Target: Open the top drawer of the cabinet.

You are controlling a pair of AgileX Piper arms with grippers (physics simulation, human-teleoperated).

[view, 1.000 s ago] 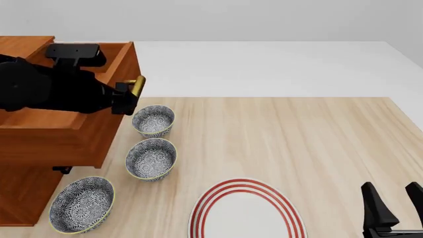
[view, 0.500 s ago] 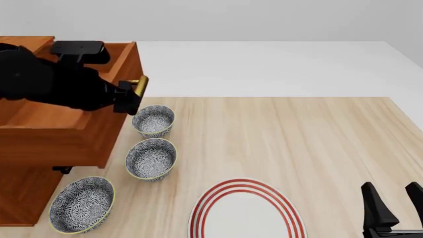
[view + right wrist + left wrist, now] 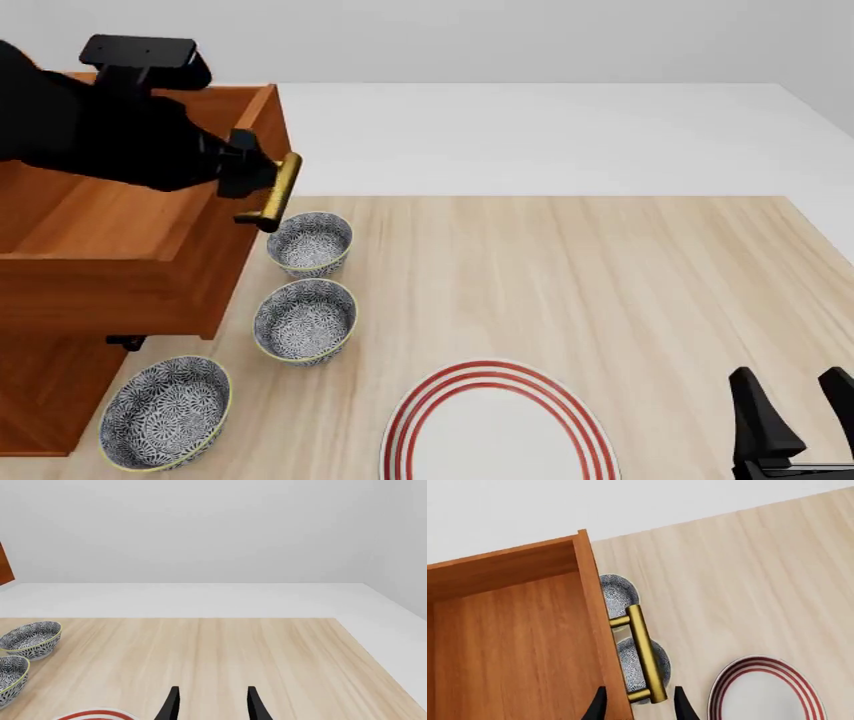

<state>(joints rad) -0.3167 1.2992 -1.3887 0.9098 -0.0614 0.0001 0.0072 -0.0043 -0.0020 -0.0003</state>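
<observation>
Left tool sat at the brass handle of the top drawer, its two fingertips standing narrowly apart on either side of the bar's end in the wrist view, though a true clamp could not be told. That drawer stood well out from the cabinet at the tabletop's left, overhanging the patterned bowls, so the pulling step looked all but finished. Next it would call for a clean release and a retreat without nudging the drawer shut, while the right tool idled with fingers apart, holding nothing.

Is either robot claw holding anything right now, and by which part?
Nothing is held. The left gripper stands open astride the top drawer's brass handle; the right gripper is open.
</observation>
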